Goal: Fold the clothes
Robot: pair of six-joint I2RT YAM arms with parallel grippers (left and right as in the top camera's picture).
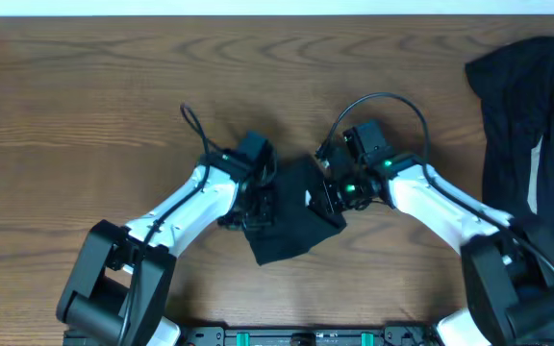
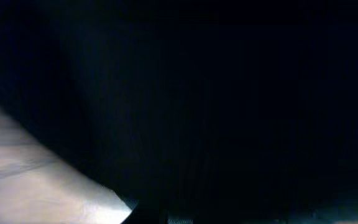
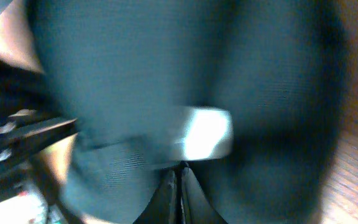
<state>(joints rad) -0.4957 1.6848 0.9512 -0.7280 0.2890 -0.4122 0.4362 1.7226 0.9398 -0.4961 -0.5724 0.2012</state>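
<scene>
Black garment fills both wrist views, pressed close to the lenses. Overhead it sits as a small folded bundle at lower centre of the surface, with both arms converging on it from either side. Right claw: fingers closed to a point just below a white label, likely pinning the fold; cloth between them not confirmed. Left claw: buried at the bundle's left edge, spread cannot be told. Judgement: opposing holds stop the fold springing open.
</scene>
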